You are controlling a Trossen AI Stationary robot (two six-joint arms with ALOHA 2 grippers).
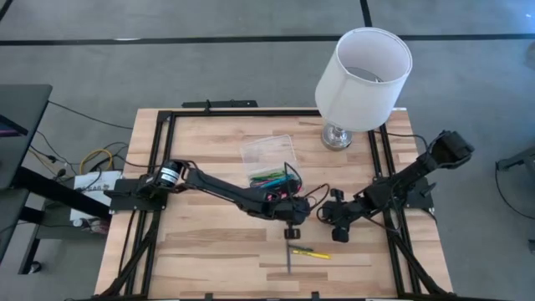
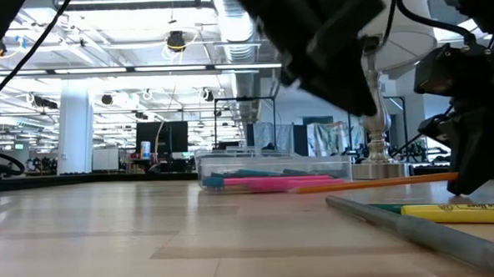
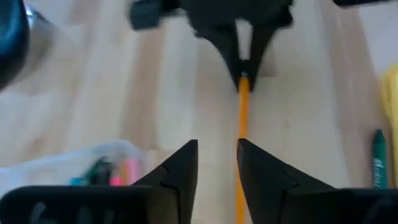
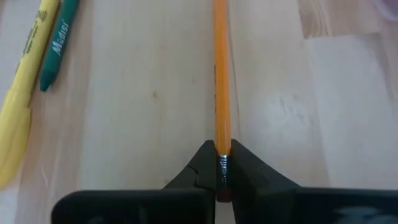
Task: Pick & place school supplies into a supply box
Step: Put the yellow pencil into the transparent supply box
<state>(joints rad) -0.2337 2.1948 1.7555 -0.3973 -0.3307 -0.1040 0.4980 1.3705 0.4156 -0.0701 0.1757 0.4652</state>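
My right gripper [image 4: 222, 186] is shut on an orange pencil [image 4: 221, 74] at mid-table and shows in the high view [image 1: 338, 227]. My left gripper [image 3: 217, 163] faces it from the other side, open, with the pencil [image 3: 242, 118] running in beside one finger. The clear supply box [image 1: 267, 149] lies flat toward the far edge. A pile of pink, green and blue pens [image 1: 272, 177] rests inside it. A yellow highlighter [image 4: 22, 93] and a green marker [image 4: 57, 38] lie on the wood nearby. My right gripper pinches the orange pencil at its eraser end, on the metal ferrule [image 4: 222, 165], between the two fingertips. The pencil sticks straight out ahead of the fingers, about level and low over the table [image 2: 374, 183]. My left gripper's finger [image 3: 261, 180] lies alongside the pencil's other end; whether it touches, I cannot tell.
A white-shaded lamp [image 1: 364, 71] stands on its metal base [image 1: 337, 136] at the far right. A grey pen [image 1: 289, 259] and the yellow highlighter [image 1: 311, 252] lie toward the near edge. Black frame rails [image 1: 159, 159] run along the table's sides.
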